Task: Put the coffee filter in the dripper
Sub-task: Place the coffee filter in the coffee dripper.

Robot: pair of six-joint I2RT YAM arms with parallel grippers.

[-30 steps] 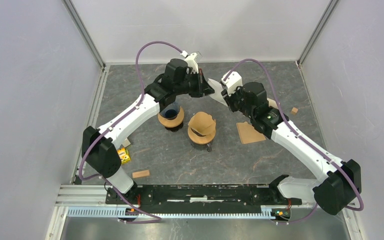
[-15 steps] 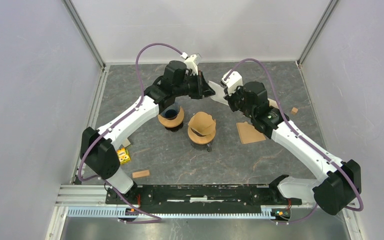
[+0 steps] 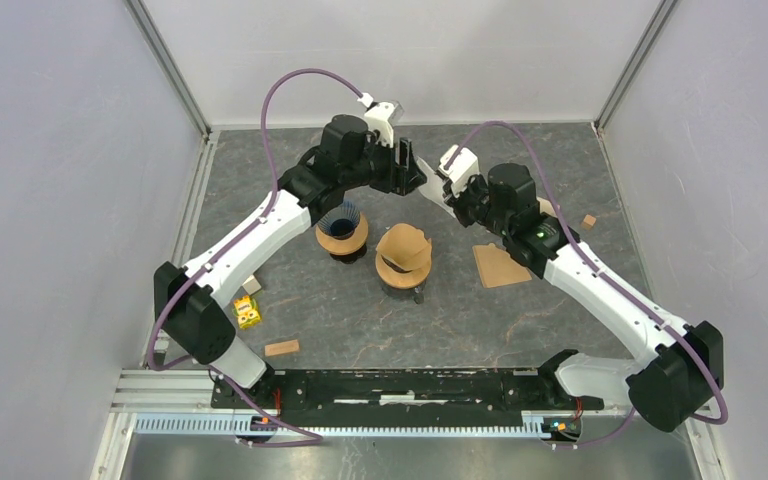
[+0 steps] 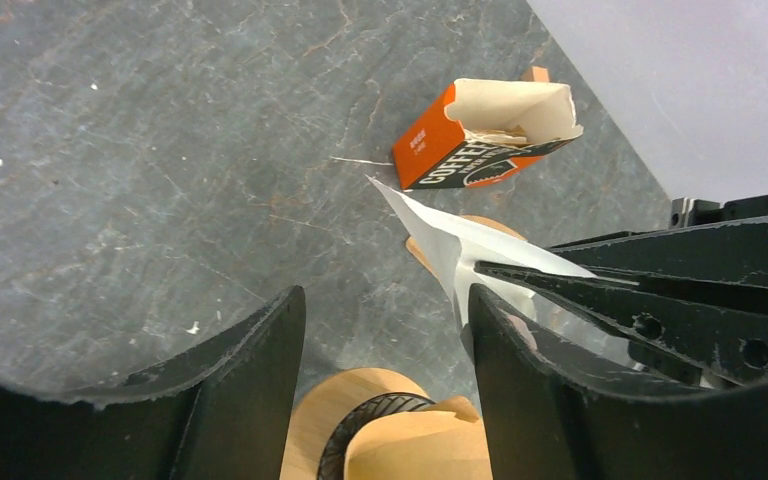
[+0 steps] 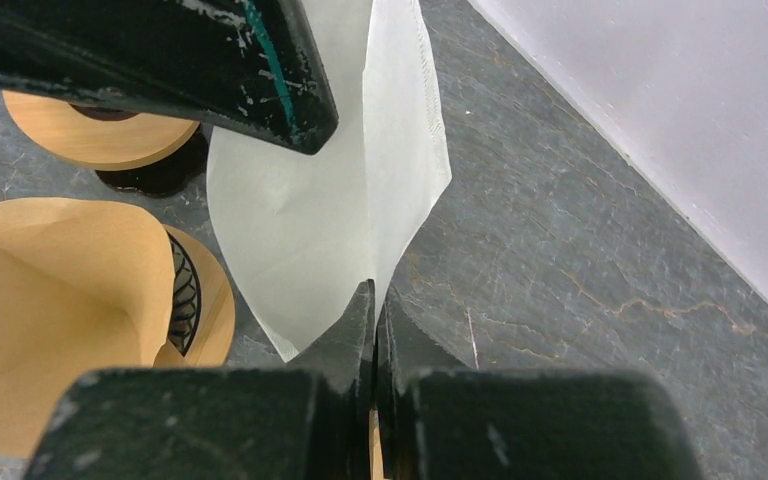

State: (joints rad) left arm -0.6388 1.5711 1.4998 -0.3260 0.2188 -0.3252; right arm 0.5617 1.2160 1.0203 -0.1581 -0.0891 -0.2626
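Left gripper [image 4: 385,300] shifted slightly, jaws spread | right gripper [image 5: 372,292] pinches white folded filter [image 5: 300,200]

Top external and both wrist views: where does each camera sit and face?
Top external: above, behind the robot, looking down; both arms show.
Left wrist: looks down through the open left gripper at the orange cardboard box.
Right wrist: looks along the shut right gripper.
Shared: all see the white paper coffee filter it pinches.

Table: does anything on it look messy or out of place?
Yes. An orange filter box stands upright with its flap open, and a flat brown paper lies loose on the table.
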